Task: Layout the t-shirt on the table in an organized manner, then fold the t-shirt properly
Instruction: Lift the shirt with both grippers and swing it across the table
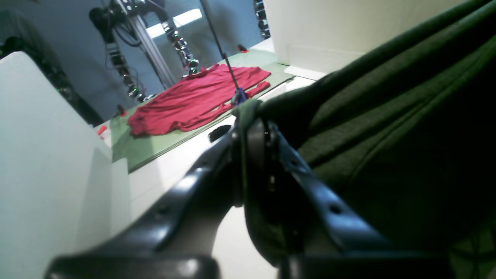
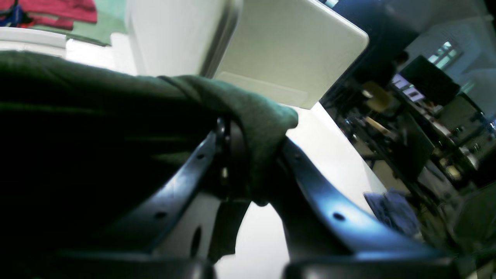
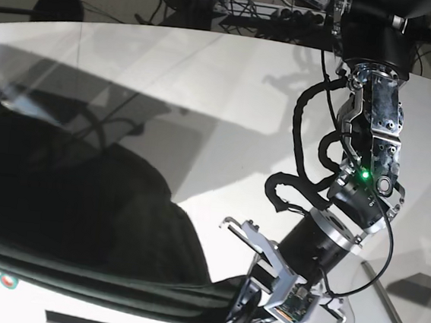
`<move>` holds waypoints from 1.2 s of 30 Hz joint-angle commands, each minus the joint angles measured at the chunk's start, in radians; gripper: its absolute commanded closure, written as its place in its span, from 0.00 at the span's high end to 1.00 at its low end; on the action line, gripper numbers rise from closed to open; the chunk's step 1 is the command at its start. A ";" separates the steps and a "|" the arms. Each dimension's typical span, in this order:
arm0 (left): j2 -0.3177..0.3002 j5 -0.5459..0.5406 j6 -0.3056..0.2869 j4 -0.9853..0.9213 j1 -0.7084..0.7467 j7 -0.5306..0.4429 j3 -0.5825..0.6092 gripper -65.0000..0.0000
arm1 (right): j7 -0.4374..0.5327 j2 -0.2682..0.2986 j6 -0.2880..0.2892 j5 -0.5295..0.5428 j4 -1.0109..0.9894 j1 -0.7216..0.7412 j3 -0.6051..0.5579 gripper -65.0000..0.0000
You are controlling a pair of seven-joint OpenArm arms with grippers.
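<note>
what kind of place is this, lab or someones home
Most likely a robotics lab or workshop, not a home. A second robot rig stands behind a red garment laid on a green mat, and desks with monitors fill the background beyond the white table.

Black arm [image 3: 370, 146] with silver plates, looped black cables, green light

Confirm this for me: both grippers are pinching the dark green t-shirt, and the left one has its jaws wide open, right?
Not quite. The left gripper is shut on the t-shirt, not open; the left wrist view shows cloth clamped between its jaws. The right gripper is likewise shut on the shirt.
</note>
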 commanded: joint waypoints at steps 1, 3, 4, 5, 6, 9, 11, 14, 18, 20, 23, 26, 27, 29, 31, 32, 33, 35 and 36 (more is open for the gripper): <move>-0.002 0.023 0.042 0.013 -0.020 -0.011 -0.010 0.00 | 0.020 0.031 -0.043 -0.018 0.007 0.014 -0.030 0.01; 0.012 0.028 0.042 0.011 -0.028 -0.011 -0.018 0.00 | 0.020 0.032 -0.043 -0.021 0.003 0.043 -0.105 0.01; 0.018 0.028 0.044 0.010 -0.029 -0.011 -0.019 0.00 | 0.020 0.032 -0.043 -0.026 0.000 0.069 -0.145 0.01; 0.018 0.028 0.045 0.007 -0.031 -0.011 -0.019 0.00 | 0.020 0.031 -0.043 -0.026 -0.011 0.092 -0.182 0.01; 0.018 0.029 0.056 0.005 -0.032 -0.011 -0.019 0.00 | 0.020 0.031 -0.043 -0.026 -0.028 0.108 -0.216 0.01; 0.019 0.040 0.107 0.002 -0.032 -0.011 -0.019 0.00 | 0.020 0.032 -0.043 -0.026 -0.094 0.166 -0.323 0.01; 0.019 0.089 0.116 -0.010 -0.032 -0.011 -0.019 0.00 | 0.020 0.032 -0.043 -0.029 -0.148 0.204 -0.383 0.01; 0.022 0.164 0.116 -0.033 -0.032 -0.011 -0.019 0.00 | 0.020 0.031 -0.043 -0.101 -0.252 0.273 -0.478 0.01; 0.022 0.215 0.143 -0.096 -0.042 -0.024 -0.019 0.00 | 0.096 0.024 -0.043 -0.170 -0.434 0.345 -0.613 0.01; 0.019 0.235 0.182 -0.155 -0.045 -0.074 -0.019 0.00 | 0.175 0.024 -0.043 -0.171 -0.548 0.370 -0.673 0.01; 0.016 0.281 0.242 -0.262 -0.046 -0.155 -0.021 0.00 | 0.249 0.024 -0.043 -0.171 -0.717 0.427 -0.754 0.01; 0.021 0.319 0.294 -0.380 -0.069 -0.227 -0.021 0.00 | 0.329 0.024 -0.043 -0.171 -0.898 0.493 -0.820 0.01; 0.022 0.324 0.309 -0.425 -0.081 -0.241 -0.021 0.00 | 0.363 0.024 -0.043 -0.171 -0.965 0.517 -0.842 0.01; 0.022 0.322 0.328 -0.506 -0.115 -0.262 -0.021 0.00 | 0.427 0.024 -0.043 -0.171 -1.088 0.565 -0.886 0.01; 0.022 0.322 0.361 -0.589 -0.146 -0.282 -0.021 0.00 | 0.488 0.024 -0.043 -0.171 -1.212 0.606 -0.931 0.01; 0.022 0.322 0.384 -0.638 -0.166 -0.295 -0.021 0.00 | 0.522 0.024 -0.043 -0.171 -1.277 0.631 -0.948 0.02; 0.022 0.322 0.403 -0.685 -0.184 -0.308 -0.021 0.00 | 0.562 0.020 -0.043 -0.171 -1.338 0.660 -0.960 0.02; 0.024 0.318 0.429 -0.779 -0.224 -0.341 -0.021 0.00 | 0.628 -0.003 -0.060 -0.171 -1.446 0.704 -0.971 0.03; 0.030 0.315 0.440 -0.827 -0.246 -0.354 -0.021 0.00 | 0.660 -0.009 -0.109 -0.171 -1.476 0.723 -0.974 0.07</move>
